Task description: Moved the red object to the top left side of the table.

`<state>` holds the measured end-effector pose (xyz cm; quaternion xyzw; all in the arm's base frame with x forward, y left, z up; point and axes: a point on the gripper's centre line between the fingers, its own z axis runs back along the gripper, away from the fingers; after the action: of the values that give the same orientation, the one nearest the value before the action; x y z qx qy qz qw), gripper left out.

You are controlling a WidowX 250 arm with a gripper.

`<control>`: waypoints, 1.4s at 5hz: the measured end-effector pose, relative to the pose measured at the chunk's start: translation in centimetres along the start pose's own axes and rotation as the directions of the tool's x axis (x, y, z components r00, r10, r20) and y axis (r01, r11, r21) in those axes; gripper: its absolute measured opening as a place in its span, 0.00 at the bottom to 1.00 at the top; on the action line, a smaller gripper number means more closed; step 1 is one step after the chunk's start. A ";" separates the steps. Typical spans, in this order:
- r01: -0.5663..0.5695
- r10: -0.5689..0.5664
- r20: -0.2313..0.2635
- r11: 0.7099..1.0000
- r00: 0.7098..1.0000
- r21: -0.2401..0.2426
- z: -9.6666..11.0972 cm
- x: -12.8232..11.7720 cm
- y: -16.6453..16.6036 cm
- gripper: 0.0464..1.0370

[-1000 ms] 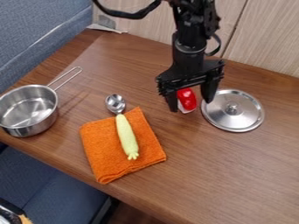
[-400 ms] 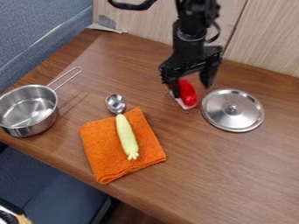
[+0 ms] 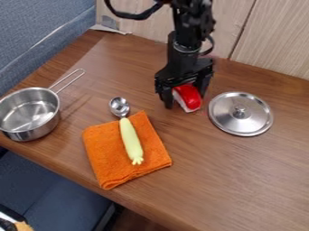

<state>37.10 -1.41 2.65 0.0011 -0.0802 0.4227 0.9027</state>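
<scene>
Red-topped white block [image 3: 189, 96] lay btwn the black gripper's [image 3: 185, 101] wide-open jaws, nr the steel lid [image 3: 241, 113], long axis approx. across their closing line, w/ no firm hold evident.

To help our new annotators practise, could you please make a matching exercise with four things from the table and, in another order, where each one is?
Things:
1. red object
2. metal lid
3. spoon
4. saucepan

Places:
A. at the left edge of the view
B. partly on the orange cloth
C. between the gripper's fingers
D. right of the gripper in the view, knob up

Pairs: 1-C; 2-D; 3-B; 4-A
</scene>
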 end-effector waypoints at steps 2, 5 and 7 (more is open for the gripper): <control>0.010 -0.010 0.002 1.000 1.000 0.021 -0.6 0.1 0.2 0.55; -0.004 0.005 -0.022 0.999 1.000 0.037 0.0 0.6 0.7 0.55; -0.150 0.151 0.012 0.987 0.989 -0.052 4.1 7.4 -0.9 0.55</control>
<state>41.91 3.40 7.80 -0.0247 -0.0979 0.4873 0.8674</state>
